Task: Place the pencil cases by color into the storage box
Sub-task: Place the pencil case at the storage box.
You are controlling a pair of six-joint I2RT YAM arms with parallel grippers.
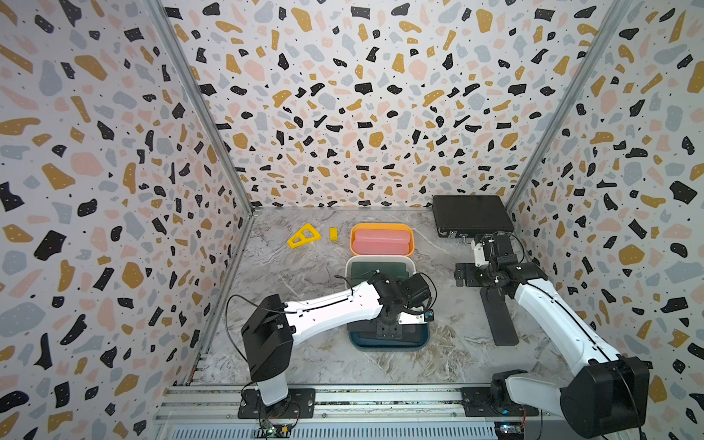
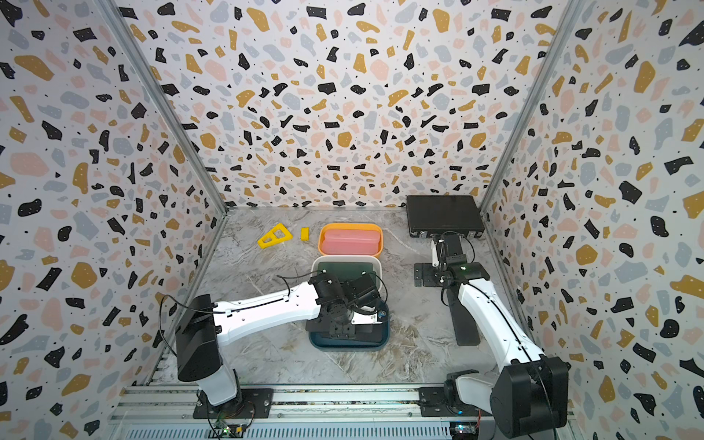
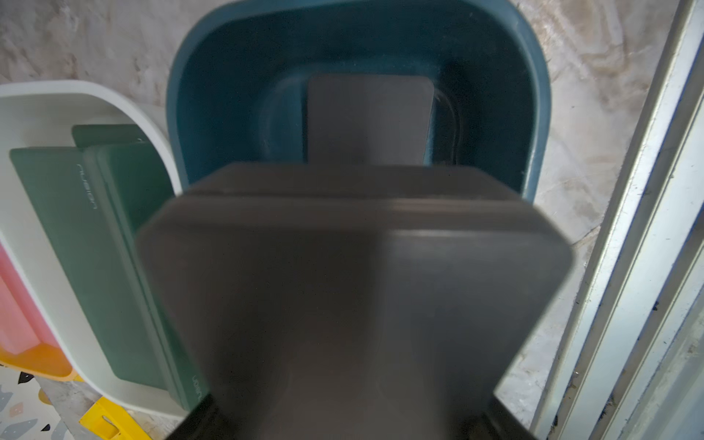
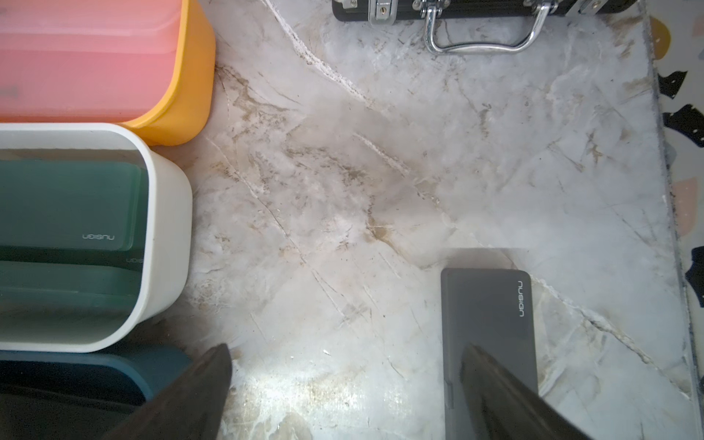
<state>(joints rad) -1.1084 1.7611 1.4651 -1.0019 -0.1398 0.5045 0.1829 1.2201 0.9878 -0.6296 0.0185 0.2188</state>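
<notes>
Grip locked: the left hand (image 1: 388,330) is pinched shut on the held charcoal case (image 3: 354,289), pointing down at the blue bin (image 1: 388,346), low in the centre of the frame in both top views. The wrist view looks past the case straight into that bin, where a second charcoal case (image 3: 369,118) already lies flat on the floor. That explains the pose: dark goes with dark, and the hand is lined up over the opening to let go. Whether the held case touches the one below, I cannot tell.

Just above the blue bin in the frame sits the white bin (image 1: 348,266) with the green cases (image 3: 76,236) stacked inside. Above that again is the orange bin (image 1: 381,227), carrying the pink cases (image 1: 381,244). One colour per bin, all in a row, so the sort looks nearly done.

Over to the right hand (image 4: 346,347): jaws spread wide, holding nothing. It hangs above the loose charcoal case (image 4: 487,304), flat on the desk (image 1: 304,343) at the right of the frame, probably the next pick. The briefcase (image 1: 470,213) and yellow pieces (image 1: 303,236) sit apart at the back.
</notes>
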